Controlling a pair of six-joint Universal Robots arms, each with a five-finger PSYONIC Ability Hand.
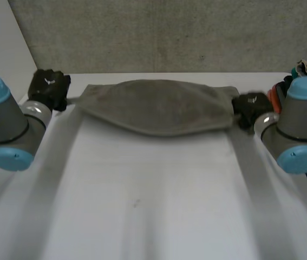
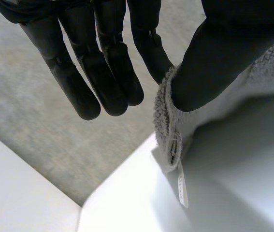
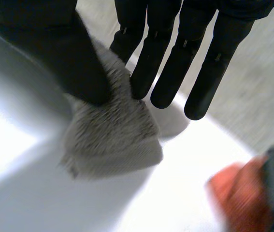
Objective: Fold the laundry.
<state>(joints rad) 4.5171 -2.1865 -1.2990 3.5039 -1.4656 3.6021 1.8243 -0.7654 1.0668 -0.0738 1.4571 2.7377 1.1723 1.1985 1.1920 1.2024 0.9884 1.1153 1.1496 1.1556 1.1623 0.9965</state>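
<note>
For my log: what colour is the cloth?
The cloth is plain grey-brown with no pattern; the head view shows it best.

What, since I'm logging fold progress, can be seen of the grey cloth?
The grey cloth is fleecy and thick-looking. It is stretched across the far side of the white table, its near edge bowed in the middle. The left hand pinches one end corner between thumb and finger; the right hand pinches the opposite corner likewise. A small white tag hangs from the hem by the left hand.

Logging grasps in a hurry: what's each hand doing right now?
Left hand: shut, pinching a corner of the grey cloth.
Right hand: shut, pinching its opposite corner.
</note>
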